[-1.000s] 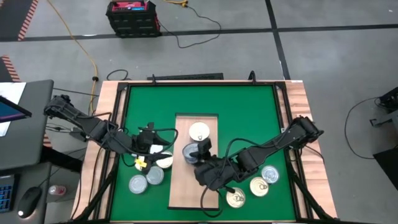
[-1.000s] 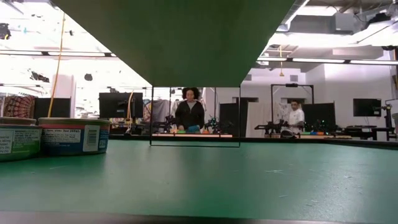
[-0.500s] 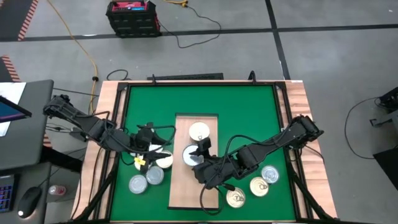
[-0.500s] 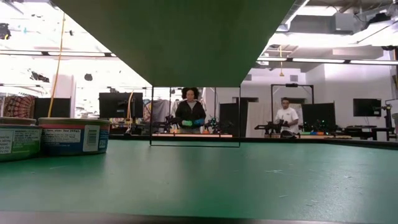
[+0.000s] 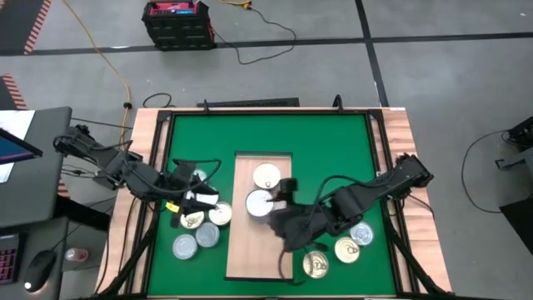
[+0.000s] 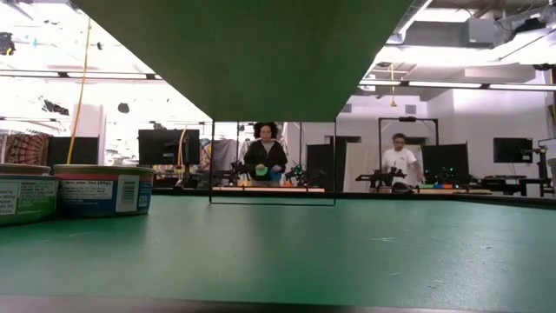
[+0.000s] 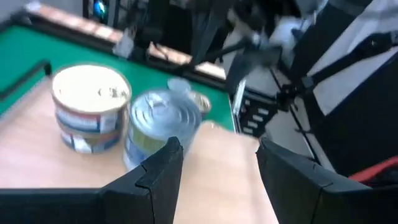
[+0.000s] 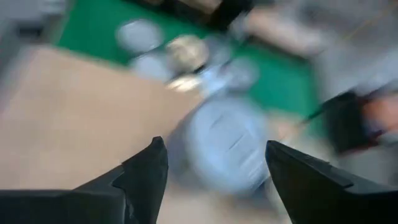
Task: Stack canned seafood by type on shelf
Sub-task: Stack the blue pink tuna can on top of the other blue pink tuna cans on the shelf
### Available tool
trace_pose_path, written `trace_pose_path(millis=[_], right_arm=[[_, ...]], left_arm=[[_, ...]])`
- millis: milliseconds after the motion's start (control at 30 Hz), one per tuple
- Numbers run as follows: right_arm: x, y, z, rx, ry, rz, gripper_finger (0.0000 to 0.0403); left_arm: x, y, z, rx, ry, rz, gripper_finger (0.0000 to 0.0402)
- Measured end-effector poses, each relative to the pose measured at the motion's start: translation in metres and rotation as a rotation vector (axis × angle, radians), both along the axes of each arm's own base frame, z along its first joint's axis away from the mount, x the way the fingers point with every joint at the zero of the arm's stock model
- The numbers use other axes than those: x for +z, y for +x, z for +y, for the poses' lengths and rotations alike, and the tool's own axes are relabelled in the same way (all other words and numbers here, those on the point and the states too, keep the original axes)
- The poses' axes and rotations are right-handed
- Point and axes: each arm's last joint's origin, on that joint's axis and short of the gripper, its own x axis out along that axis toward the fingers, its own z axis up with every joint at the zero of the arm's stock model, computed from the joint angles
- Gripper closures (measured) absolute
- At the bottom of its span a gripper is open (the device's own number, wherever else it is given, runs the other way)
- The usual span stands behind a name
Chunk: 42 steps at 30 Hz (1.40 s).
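Your right gripper point(image 5: 281, 218) sits high over the long pale wooden shelf board point(image 5: 250, 258), its two dark fingers point(image 8: 144, 177) spread wide with nothing between them, and the silver-topped round tin point(image 5: 259, 202) stands on the board just ahead of them; in the right wrist view that tin point(image 8: 227, 146) shows blurred between and beyond the fingertips, not gripped. You can see a second, gold-topped tin point(image 5: 266, 176) on the board just beyond the silver one, the two standing side by side, near each other along the board's length. Your left gripper point(image 5: 196, 202) is over the green mat point(image 5: 333, 142) just off the board's left edge, fingers point(image 7: 155, 177) parted and empty, looking across the board at the same pair of tins. Beside it on the mat, two gold-topped tins point(image 5: 220, 214) lie close together, and nearer the front edge two bluish-silver tins point(image 5: 185, 247) sit side by side. On the other side of the board, under and beside your right arm, you have two more gold-topped tins point(image 5: 346, 250) and one bluish tin point(image 5: 361, 233), all loose on the mat. From table height, two labelled tins point(image 6: 102, 190) show at the far left of the mat, and beyond the table two people point(image 6: 264, 156) stand at benches in the room behind.
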Motion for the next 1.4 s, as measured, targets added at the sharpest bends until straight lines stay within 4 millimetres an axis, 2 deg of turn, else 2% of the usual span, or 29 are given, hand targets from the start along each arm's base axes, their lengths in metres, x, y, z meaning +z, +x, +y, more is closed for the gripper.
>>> trace_pose_path(millis=[67, 133, 300, 400, 600, 933, 1100, 1233, 1400], right_arm=[[-0.002, -0.013, -0.006, -0.050, 0.152, 0.124, 0.0106], [-0.007, -0.024, -0.012, -0.085, 0.231, 0.275, 0.0111], [-0.014, -0.042, -0.015, -0.067, 0.276, 0.509, 0.0121], [-0.025, -0.052, -0.016, -0.005, 0.339, 0.612, 0.0122], [-0.068, -0.075, -0.032, 0.068, 0.441, 0.630, 0.0123], [-0.166, -0.122, -0.054, 0.161, 0.581, 0.802, 0.0123], [-0.191, -0.132, -0.058, 0.222, 0.600, 0.841, 0.0123], [-0.203, -0.135, -0.060, 0.241, 0.620, 0.834, 0.0130], [-0.215, -0.135, -0.068, 0.240, 0.662, 0.823, 0.0179]], left_arm=[[-0.004, -0.001, 0.000, 0.001, -0.002, 0.042, 0.0203], [-0.006, -0.001, 0.000, 0.003, 0.006, 0.062, 0.0203], [-0.003, 0.000, 0.001, 0.028, 0.000, 0.030, 0.0203], [-0.001, -0.001, 0.002, 0.054, 0.008, 0.007, 0.0203], [0.001, -0.003, 0.005, 0.115, 0.014, -0.011, 0.0203], [0.005, -0.009, 0.013, 0.256, 0.042, -0.049, 0.0203], [0.009, -0.016, 0.019, 0.339, 0.047, -0.081, 0.0203], [0.013, -0.023, 0.025, 0.402, 0.049, -0.109, 0.0203], [0.017, -0.031, 0.031, 0.457, 0.041, -0.136, 0.0203]])
